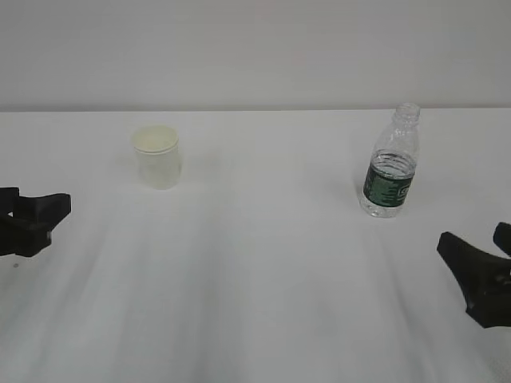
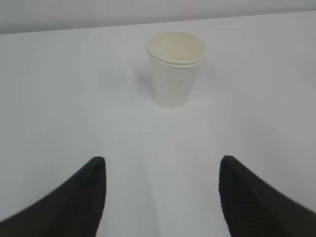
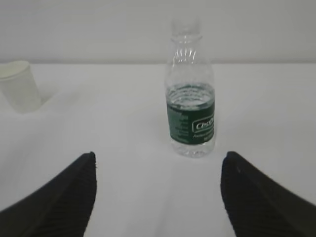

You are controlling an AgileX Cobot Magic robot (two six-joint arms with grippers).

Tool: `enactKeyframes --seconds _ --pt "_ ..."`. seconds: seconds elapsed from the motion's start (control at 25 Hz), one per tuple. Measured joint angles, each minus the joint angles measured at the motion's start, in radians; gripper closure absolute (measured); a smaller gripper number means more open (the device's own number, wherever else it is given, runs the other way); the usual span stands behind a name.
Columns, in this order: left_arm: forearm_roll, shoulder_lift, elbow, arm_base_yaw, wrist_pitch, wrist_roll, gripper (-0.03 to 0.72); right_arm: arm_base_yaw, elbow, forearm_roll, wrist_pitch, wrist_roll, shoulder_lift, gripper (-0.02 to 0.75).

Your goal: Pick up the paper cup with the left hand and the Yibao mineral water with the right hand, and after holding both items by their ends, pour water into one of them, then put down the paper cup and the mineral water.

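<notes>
We see the paper cup (image 1: 156,155) standing upright on the white worktop (image 1: 263,263), in the upper left of the exterior frame. The Yibao mineral water (image 1: 390,163) stands upright at the upper right, well apart from the cup, partly filled and uncapped. Our left gripper (image 2: 162,197) sits at the left edge, jaws spread and holding nothing, with the cup ahead of it. Our right gripper (image 3: 158,195) waits at the lower right, likewise spread and empty, facing the bottle.
</notes>
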Motion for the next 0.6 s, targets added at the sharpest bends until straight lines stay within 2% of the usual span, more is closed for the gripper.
enactKeyframes --seconds 0.16,0.4,0.6 --pt "0.004 0.019 0.000 0.000 -0.018 0.000 0.173 0.000 -0.007 -0.020 -0.007 0.000 0.099 0.146" --pt "0.008 0.061 0.000 0.000 -0.063 0.000 0.085 0.000 -0.008 -0.025 -0.010 0.000 0.122 0.146" --pt "0.008 0.094 0.000 0.000 -0.084 0.000 0.060 0.000 -0.008 -0.025 -0.013 0.000 0.122 0.146"
